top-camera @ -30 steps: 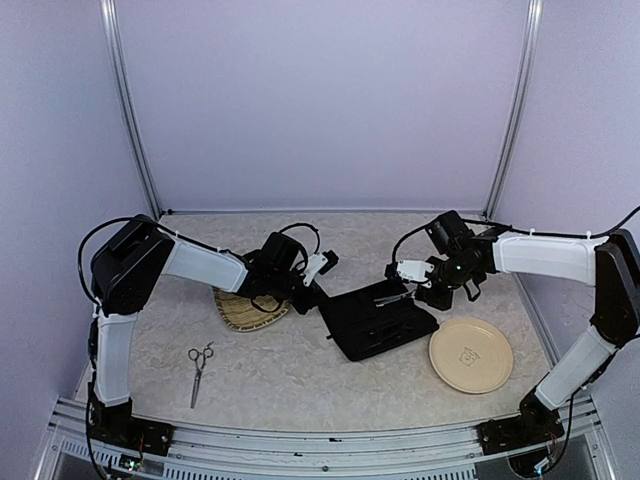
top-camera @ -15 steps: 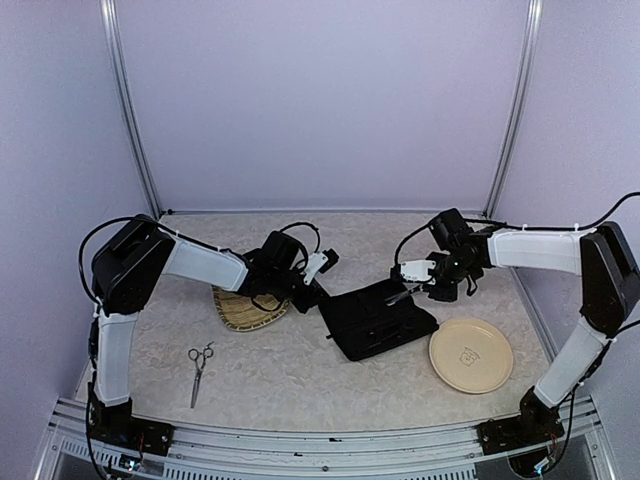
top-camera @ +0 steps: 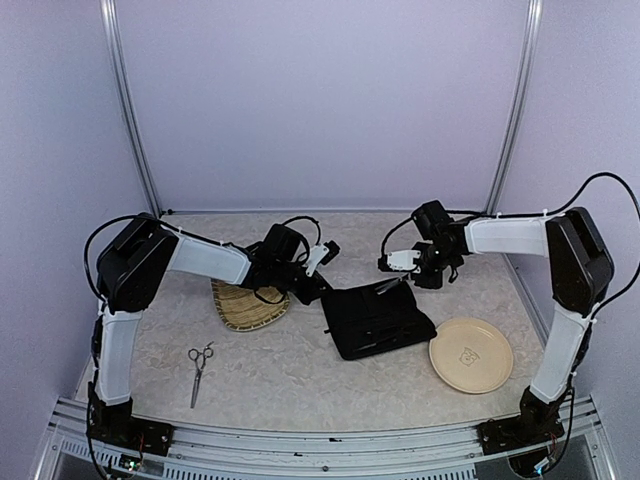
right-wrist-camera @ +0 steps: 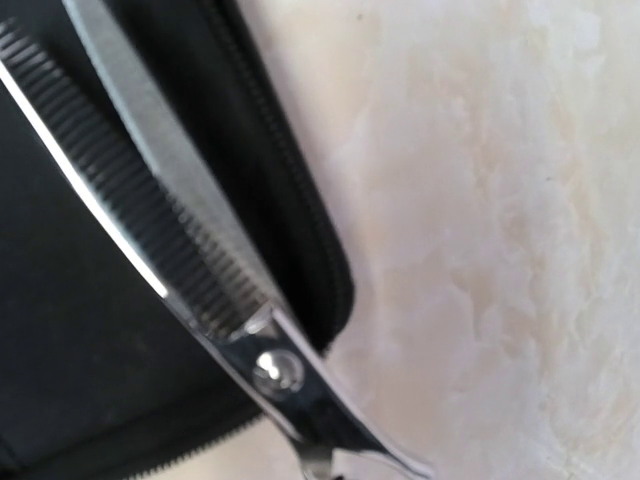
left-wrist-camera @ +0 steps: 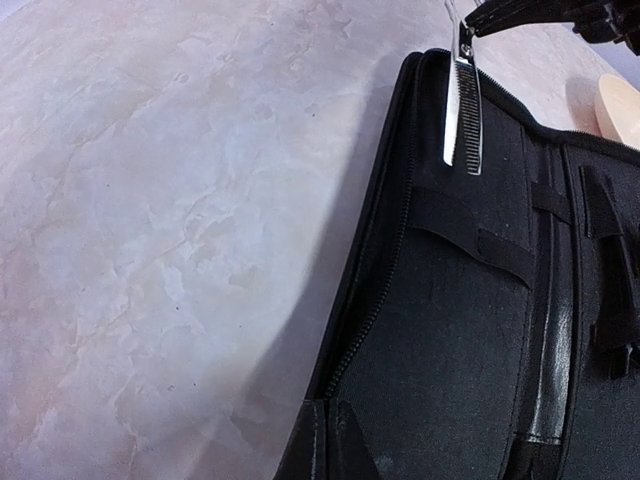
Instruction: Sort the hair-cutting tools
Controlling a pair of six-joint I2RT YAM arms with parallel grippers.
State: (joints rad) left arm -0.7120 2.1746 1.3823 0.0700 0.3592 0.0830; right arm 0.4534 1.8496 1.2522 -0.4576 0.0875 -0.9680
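**Thinning scissors held over the open case**

The right pincer (top-camera: 398,279) is clamped on the handle end of the thinning scissors (left-wrist-camera: 462,110). It holds them at the far edge of the open black case (top-camera: 385,322). The blades are together or nearly so, and they reach out over the case lining toward the left arm. The right wrist view shows the toothed blade and the pivot screw close up, with the case's zip edge just behind them. Whether the tips touch the lining cannot be told.

The left pincer (top-camera: 316,288) sits at the case's left edge. Its wrist camera looks along the lining and its elastic straps. Its fingers are together.

The other scissors (top-camera: 199,368) lie flat on the worktop (top-camera: 290,375) at the near left. Their ring handles are toward the far side and their blades point at the near edge. They are well apart from the case.

A woven tray (top-camera: 245,308) rests just left of the left pincer. A round plate (top-camera: 470,355) lies just beside the case's near right corner.
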